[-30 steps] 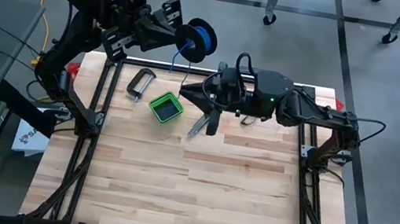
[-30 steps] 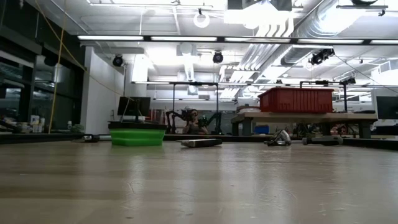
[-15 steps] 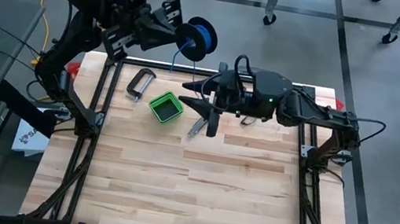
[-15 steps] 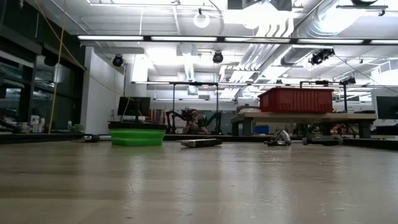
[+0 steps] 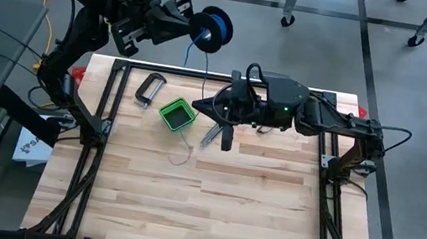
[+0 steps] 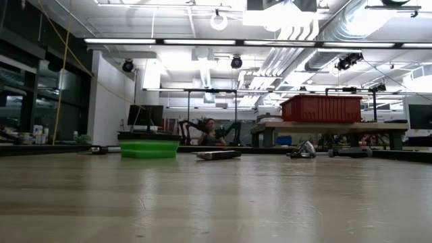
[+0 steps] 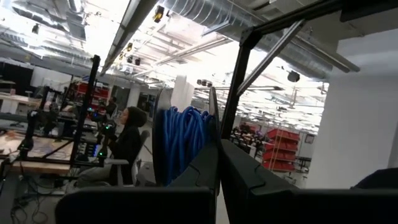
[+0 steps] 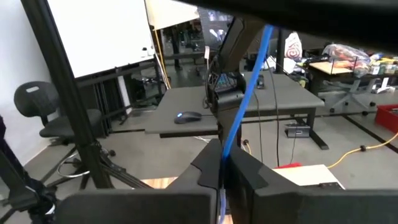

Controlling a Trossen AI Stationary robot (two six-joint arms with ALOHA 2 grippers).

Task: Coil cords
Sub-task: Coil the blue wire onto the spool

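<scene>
Between right gripper [image 8: 222, 163] fingers, blue wire [image 8: 244, 102], spool [image 5: 212, 30] apart

Blue-wound spool [image 7: 181, 146] in left end effector [image 7: 217, 168]

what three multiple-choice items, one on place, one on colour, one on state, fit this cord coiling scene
1. Where is the small round dark spool wound with blue wire?
A. on the wooden table
B. held up by the left gripper beyond the table's far edge
C. inside the green box

2. What colour is the small square box on the table?
A. green
B. red
C. white

3. How are the right gripper's jaws?
A. wide open
B. shut on the thin blue wire
C. shut on a clamp

B: the high view shows it aloft. A: plainly green. B: the right wrist view shows it pinched.
</scene>
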